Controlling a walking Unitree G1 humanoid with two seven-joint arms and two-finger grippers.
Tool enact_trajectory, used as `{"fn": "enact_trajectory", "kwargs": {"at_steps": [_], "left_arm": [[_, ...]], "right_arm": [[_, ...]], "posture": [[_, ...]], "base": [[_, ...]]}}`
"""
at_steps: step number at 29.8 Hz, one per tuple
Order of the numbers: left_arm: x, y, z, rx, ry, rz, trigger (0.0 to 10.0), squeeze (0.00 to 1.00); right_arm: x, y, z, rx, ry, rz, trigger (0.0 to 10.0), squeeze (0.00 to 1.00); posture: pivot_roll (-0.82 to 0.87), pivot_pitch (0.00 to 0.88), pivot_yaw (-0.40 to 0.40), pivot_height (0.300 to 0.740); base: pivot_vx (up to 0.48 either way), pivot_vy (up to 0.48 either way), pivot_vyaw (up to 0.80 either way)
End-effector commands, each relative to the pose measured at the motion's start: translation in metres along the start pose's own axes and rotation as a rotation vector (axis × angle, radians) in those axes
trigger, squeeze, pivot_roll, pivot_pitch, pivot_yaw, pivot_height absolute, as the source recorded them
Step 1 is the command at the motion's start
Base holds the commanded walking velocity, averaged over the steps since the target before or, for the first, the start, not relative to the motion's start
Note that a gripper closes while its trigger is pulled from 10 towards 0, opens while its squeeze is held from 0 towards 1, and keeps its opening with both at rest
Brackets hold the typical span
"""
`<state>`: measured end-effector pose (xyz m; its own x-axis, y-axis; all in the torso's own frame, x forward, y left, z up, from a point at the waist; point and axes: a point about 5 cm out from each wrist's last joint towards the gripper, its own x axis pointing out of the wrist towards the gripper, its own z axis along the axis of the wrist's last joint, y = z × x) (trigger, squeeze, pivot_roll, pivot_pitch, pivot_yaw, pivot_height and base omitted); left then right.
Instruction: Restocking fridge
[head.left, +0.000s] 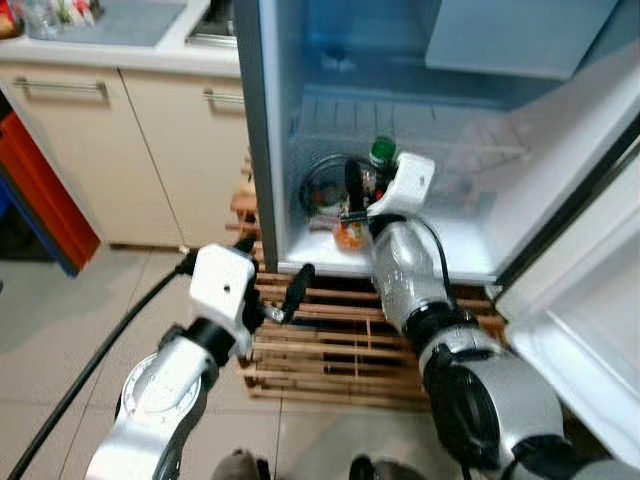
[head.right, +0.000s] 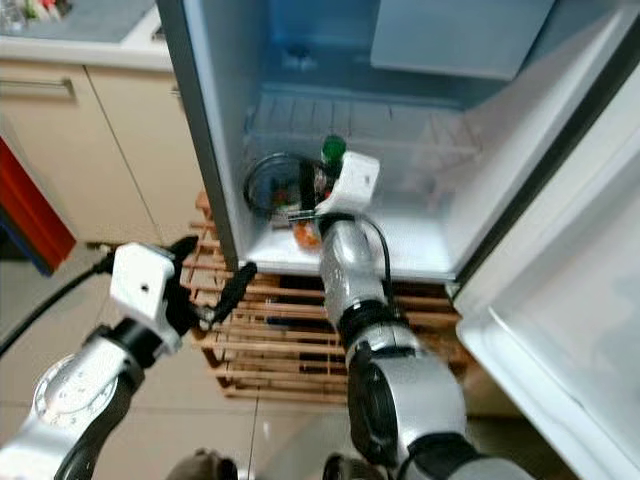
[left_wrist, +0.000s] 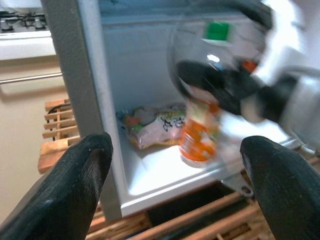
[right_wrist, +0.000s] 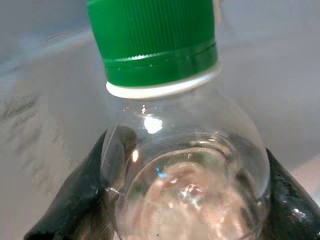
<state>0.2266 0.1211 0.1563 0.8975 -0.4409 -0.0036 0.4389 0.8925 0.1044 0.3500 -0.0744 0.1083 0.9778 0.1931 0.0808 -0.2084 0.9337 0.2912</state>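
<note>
Right tool (head.left: 362, 205) gripping clear green-capped bottle (right_wrist: 175, 125), placing it inside fridge (head.left: 262, 140).
Next: setting it upright beside food packet, then releasing; left tool (left_wrist: 175, 175) hovering wide, empty.

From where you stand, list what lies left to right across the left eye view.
Red panel → cream cabinet doors → left gripper → right gripper holding the green-capped bottle → open fridge door.
</note>
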Motion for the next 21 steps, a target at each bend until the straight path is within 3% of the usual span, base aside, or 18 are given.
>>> {"fn": "enact_trajectory", "kwargs": {"at_steps": [1,4,5,9,10,13,16,18,21], "left_arm": [[0.004,-0.001,-0.002,0.005,0.001,-0.005,10.0,0.0],[0.013,0.002,-0.004,0.014,-0.002,0.0,10.0,0.0],[0.013,0.002,-0.004,0.014,-0.002,0.0,10.0,0.0],[0.018,0.008,-0.002,-0.016,-0.029,0.038,10.0,0.0],[0.018,0.008,-0.002,-0.016,-0.029,0.038,10.0,0.0],[0.003,0.017,-0.005,-0.039,-0.025,0.11,10.0,0.0],[-0.004,0.021,-0.009,-0.05,-0.008,0.141,10.0,0.0],[-0.016,0.025,-0.018,-0.057,0.03,0.168,10.0,0.0],[-0.019,0.025,-0.025,-0.059,0.045,0.166,10.0,0.0]], "right_arm": [[-0.004,0.014,-0.004,-0.015,0.004,0.054,0.0,0.0],[-0.025,0.009,-0.007,-0.076,-0.019,0.077,0.0,0.0],[-0.025,0.009,-0.007,-0.076,-0.019,0.077,0.0,0.0],[-0.069,-0.016,0.023,-0.262,-0.143,0.13,0.0,0.0],[-0.069,-0.016,0.023,-0.262,-0.143,0.13,0.0,0.0],[-0.107,-0.036,0.042,-0.361,-0.152,0.105,0.0,0.0],[-0.117,-0.039,0.046,-0.391,-0.148,0.1,0.0,0.0],[-0.131,-0.042,0.048,-0.454,-0.142,0.104,0.0,0.0],[-0.13,-0.05,0.047,-0.465,-0.097,0.062,0.0,0.0]], "posture": [[0.01,0.007,-0.046,0.74],[-0.02,0.0,-0.044,0.74],[-0.02,0.0,-0.044,0.74],[-0.08,0.0,-0.033,0.74],[-0.08,0.0,-0.033,0.74],[-0.1,0.0,-0.032,0.74],[-0.11,0.0,-0.03,0.74],[-0.12,0.0,-0.036,0.74],[-0.11,0.0,-0.04,0.74]], "base": [[0.0,0.0,0.0],[0.0,0.0,0.0],[0.0,0.0,0.0],[0.0,0.0,0.0],[0.0,0.0,0.0],[0.0,0.0,0.0],[0.0,0.0,0.0],[0.0,0.0,0.0],[0.0,0.0,0.0]]}}
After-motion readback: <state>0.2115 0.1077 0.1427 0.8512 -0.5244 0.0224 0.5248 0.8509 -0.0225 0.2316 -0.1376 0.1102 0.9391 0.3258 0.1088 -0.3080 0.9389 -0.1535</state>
